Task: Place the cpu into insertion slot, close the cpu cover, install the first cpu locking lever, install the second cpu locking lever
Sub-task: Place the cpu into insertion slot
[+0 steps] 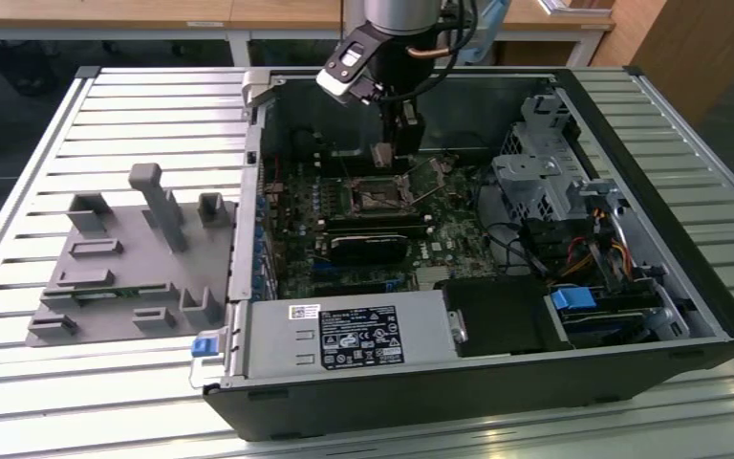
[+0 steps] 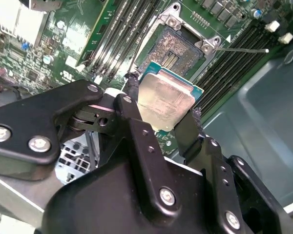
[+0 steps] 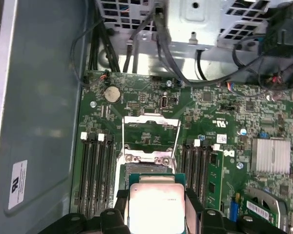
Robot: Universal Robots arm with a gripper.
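My gripper (image 2: 163, 97) is clamped on the cpu (image 2: 167, 106), one black finger (image 2: 132, 100) against each opposite edge, silvery top facing the camera. I see the chip hanging just above the insertion slot (image 2: 178, 48), apart from it, and the socket lies bare. The cpu cover (image 3: 150, 132) stands open at the slot's right edge. A thin wire lever (image 2: 241, 49) sticks out beside the socket. All this sits on the green motherboard (image 3: 210, 112) inside the open computer case (image 1: 495, 382), near the case's back wall, on the slatted bench (image 1: 125, 105).
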